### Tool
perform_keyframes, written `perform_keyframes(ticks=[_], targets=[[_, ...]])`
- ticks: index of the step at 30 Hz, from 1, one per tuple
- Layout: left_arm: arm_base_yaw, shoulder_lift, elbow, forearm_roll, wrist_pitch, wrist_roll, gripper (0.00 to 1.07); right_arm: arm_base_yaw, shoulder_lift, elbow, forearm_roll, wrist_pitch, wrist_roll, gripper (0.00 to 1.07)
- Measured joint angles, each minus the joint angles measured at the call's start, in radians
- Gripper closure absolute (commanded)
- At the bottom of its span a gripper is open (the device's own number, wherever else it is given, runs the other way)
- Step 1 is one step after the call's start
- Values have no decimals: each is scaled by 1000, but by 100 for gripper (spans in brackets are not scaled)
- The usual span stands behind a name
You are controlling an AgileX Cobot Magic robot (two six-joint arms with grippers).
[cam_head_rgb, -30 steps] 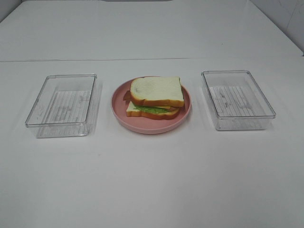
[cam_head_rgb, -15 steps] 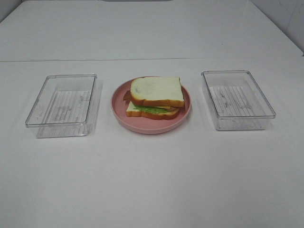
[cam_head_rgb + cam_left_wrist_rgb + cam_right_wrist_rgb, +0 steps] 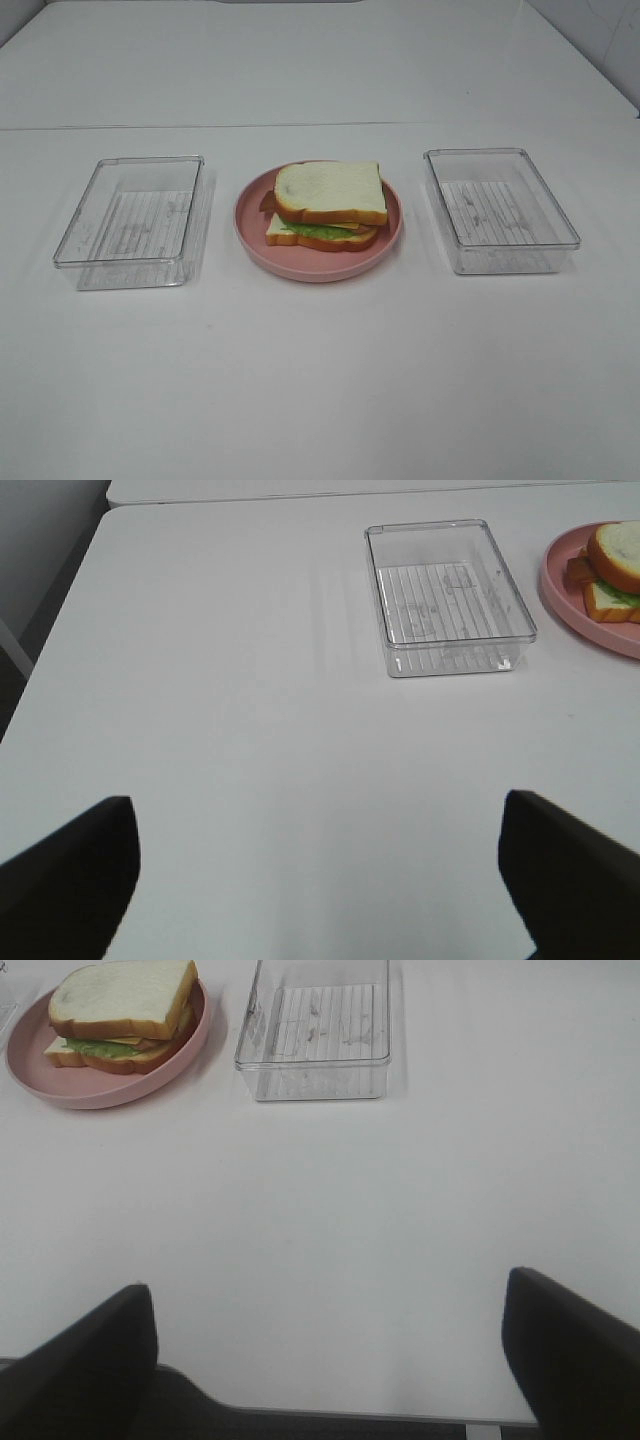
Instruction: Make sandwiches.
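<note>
A stacked sandwich point(image 3: 328, 203) sits on the pink plate point(image 3: 250, 225) at the table's middle: a white bread slice with brown crust on top, green lettuce and a yellow-orange layer under it, a second slice at the base. A reddish-brown bacon end point(image 3: 267, 200) pokes out on its left. The right wrist view shows the same sandwich point(image 3: 122, 1010); the left wrist view shows only its edge point(image 3: 615, 570). Neither gripper appears in the exterior high view. My left gripper point(image 3: 318, 875) and right gripper point(image 3: 330, 1355) hover wide open over bare table, far from the plate, holding nothing.
Two empty clear plastic trays flank the plate: one on the left point(image 3: 132, 220) and one on the right point(image 3: 498, 209). The table's left edge point(image 3: 55, 645) and its near edge point(image 3: 330, 1415) show in the wrist views.
</note>
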Motion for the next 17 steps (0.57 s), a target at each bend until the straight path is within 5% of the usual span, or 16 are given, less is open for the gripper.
perform_keyframes(ticks=[17], targets=[[0,0,0,0,0,1,17,0,0,0,0,0,0,18]])
